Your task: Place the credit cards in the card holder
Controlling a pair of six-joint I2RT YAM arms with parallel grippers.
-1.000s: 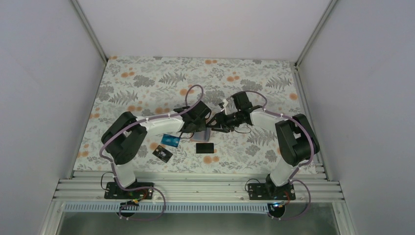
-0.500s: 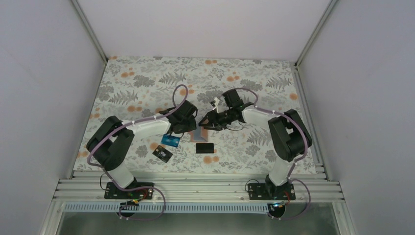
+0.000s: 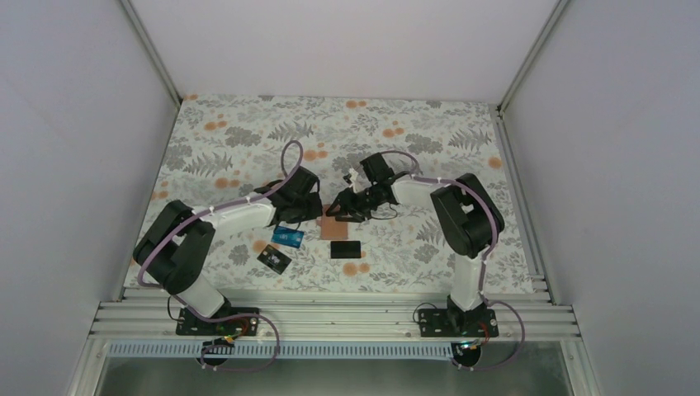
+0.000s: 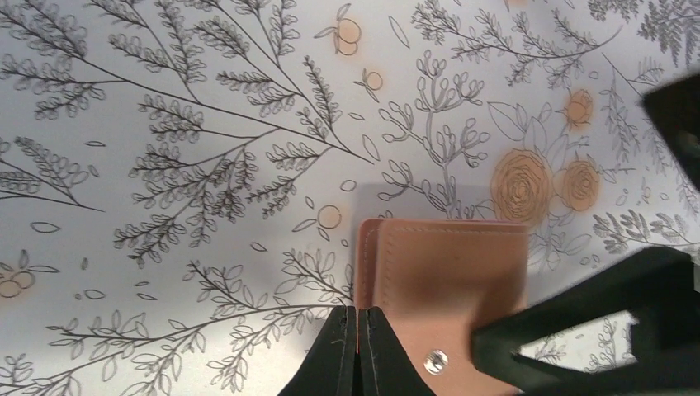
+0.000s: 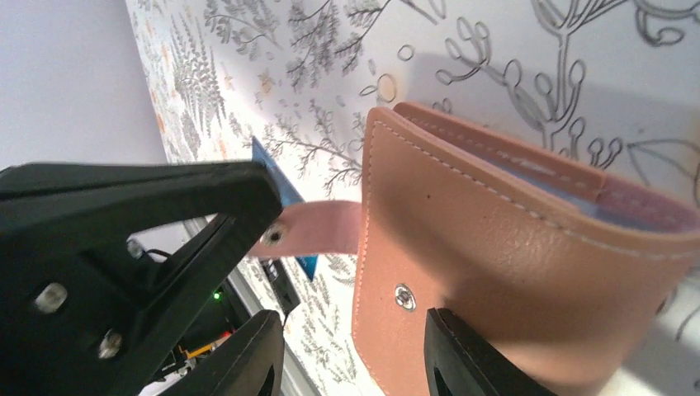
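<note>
The tan card holder (image 3: 332, 223) (image 4: 450, 276) (image 5: 495, 247) sits between both grippers, its mouth gaping. My left gripper (image 3: 317, 213) (image 4: 357, 320) is shut on its thin strap (image 5: 309, 229), which ends in a snap stud. Astride the holder's lower corner, my right gripper (image 3: 338, 211) (image 5: 351, 323) is open; one finger (image 5: 462, 355) lies against the outer face and the other is free. Three credit cards lie flat nearer the arm bases: a blue one (image 3: 288, 237) (image 5: 289, 195), a plain black one (image 3: 347, 247) and a black one with pale marks (image 3: 274, 261).
The floral mat (image 3: 248, 140) covers the table, with white walls on three sides. An aluminium rail (image 3: 330, 318) runs along the near edge by the arm bases.
Both grippers have shifted left; the card holder has hardly moved. The right jaws have narrowed a little. The three cards on the mat have not moved.
</note>
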